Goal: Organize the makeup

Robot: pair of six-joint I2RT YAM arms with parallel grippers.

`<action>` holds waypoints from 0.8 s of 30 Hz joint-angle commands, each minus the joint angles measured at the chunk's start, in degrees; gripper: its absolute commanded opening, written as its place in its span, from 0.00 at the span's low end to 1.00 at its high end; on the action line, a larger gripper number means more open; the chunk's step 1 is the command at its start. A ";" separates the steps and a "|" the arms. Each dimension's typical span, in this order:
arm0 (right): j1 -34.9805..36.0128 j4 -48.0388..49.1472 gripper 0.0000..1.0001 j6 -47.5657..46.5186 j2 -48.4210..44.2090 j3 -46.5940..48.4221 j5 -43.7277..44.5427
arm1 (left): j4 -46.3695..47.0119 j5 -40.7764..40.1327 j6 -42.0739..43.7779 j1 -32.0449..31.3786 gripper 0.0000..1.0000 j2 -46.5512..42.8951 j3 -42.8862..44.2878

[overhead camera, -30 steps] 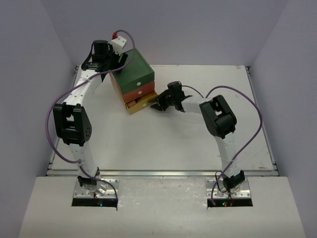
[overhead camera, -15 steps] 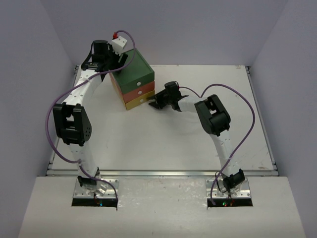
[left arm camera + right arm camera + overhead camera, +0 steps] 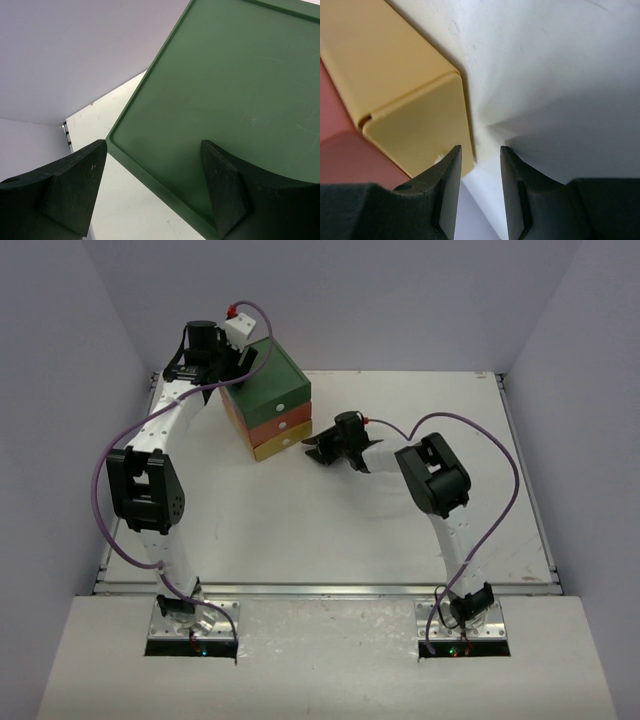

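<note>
Far left on the table, the left arm arches up and back to the drawer box. The left gripper sits at the rear left corner of the green top. From its wrist camera the two fingers are spread wide. One finger hangs off the box's edge over the white surface, and the other finger is over the green lid. The lid's rim runs across the gap between them. I cannot tell whether either pad actually touches the lid.

The box is a stack of green, then orange-red, then yellow at the bottom. From above, all three drawer fronts look flush with one another, each with a small pale knob.

Just to the right of the box, the right gripper lies low and points at the bottom drawer's front. Its wrist camera shows the fingers drawn close but not meeting, with a narrow slit of bare table between them and nothing pinched. The yellow drawer has its front corner just ahead of the left-hand finger, very near it but slightly outside the slit. The orange-red drawer shows at the frame's edge.

As for the makeup, I cannot tell where it is, because no view shows any of it near either pair of fingers.
</note>
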 commanded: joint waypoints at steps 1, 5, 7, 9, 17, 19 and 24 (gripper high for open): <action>-0.27 6.18 0.37 -7.94 -12.29 -5.46 3.32 | -7.30 1.53 0.23 0.32 0.75 1.29 0.39; -1.85 5.07 0.40 -23.74 -20.26 -10.84 1.33 | -7.74 1.93 -0.66 0.32 0.76 1.00 2.51; -4.07 -3.36 0.43 -33.50 -25.99 -12.01 -0.57 | -8.04 2.27 -1.52 0.32 0.76 0.59 4.24; -5.84 -13.36 0.52 -46.17 -28.65 -10.16 2.00 | -8.66 2.64 -2.69 0.32 0.77 0.07 6.79; -18.00 -47.60 0.99 -81.85 -35.54 -7.54 23.56 | -8.69 -0.86 -3.64 1.58 0.82 -7.11 7.92; -23.09 -48.90 0.99 -80.90 -39.01 -9.93 21.76 | -8.44 -1.43 -4.93 3.35 0.83 -9.75 4.06; -35.98 -48.05 0.99 -75.35 -49.49 -19.36 11.36 | -8.76 1.84 -10.68 13.32 0.83 -17.15 -5.90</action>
